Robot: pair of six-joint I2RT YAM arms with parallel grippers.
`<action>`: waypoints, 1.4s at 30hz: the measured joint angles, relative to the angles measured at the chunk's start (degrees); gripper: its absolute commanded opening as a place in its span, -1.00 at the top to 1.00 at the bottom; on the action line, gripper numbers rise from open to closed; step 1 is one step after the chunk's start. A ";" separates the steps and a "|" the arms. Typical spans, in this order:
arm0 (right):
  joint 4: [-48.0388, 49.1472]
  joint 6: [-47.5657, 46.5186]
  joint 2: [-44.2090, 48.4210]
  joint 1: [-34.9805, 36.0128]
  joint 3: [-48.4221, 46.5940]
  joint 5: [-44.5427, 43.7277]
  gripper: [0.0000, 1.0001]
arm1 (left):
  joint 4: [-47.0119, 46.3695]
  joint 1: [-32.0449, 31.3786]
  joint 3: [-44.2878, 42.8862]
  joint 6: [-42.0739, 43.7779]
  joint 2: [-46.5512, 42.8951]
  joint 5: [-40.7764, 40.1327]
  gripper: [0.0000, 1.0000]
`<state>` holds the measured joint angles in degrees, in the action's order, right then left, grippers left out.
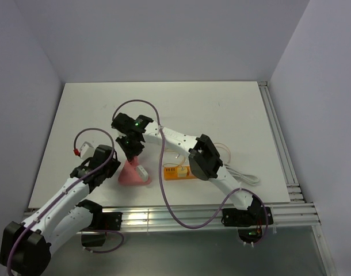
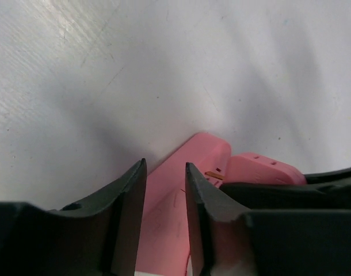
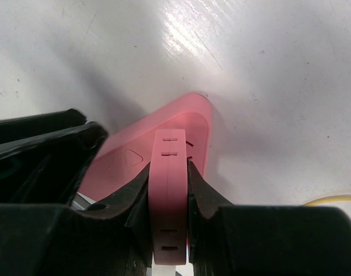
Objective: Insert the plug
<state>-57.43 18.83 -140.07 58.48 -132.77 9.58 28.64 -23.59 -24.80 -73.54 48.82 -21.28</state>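
Observation:
A pink socket block [image 1: 131,174] lies on the white table near the front. In the right wrist view my right gripper [image 3: 168,168] is shut on a narrow pink piece [image 3: 170,195] with paired slots, held upright over a flat pink body [image 3: 129,156]. My right gripper [image 1: 131,153] comes down on the block from behind. My left gripper [image 2: 165,168] is open, its fingers set a little apart just over the pink body [image 2: 164,218], which is wider than the gap. In the top view it [image 1: 112,167] sits at the block's left. A white plug-like part [image 1: 142,171] is on the block.
An orange-yellow item [image 1: 178,172] lies right of the block, with a white cable [image 1: 241,174] looping toward the right. A metal rail [image 1: 279,144] runs along the table's right edge. The right gripper's black fingers [image 2: 290,192] show at the right of the left wrist view.

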 measured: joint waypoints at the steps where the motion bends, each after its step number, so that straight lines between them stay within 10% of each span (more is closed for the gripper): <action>1: -0.04 0.02 0.00 -0.02 0.04 -0.07 1.00 | 1.38 0.00 -0.98 -0.33 -0.48 -0.04 0.31; 15: -0.48 0.90 0.00 -0.02 0.17 -0.28 1.00 | 9.49 0.00 -2.45 -2.45 -11.19 3.04 0.24; 42: -0.57 2.25 -0.37 1.62 0.20 -2.54 1.00 | 8.96 0.17 2.51 -10.43 -0.24 7.32 0.24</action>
<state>-58.00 21.08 -140.44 60.10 -132.57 7.05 37.60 -23.42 -22.28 -83.96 48.58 -13.96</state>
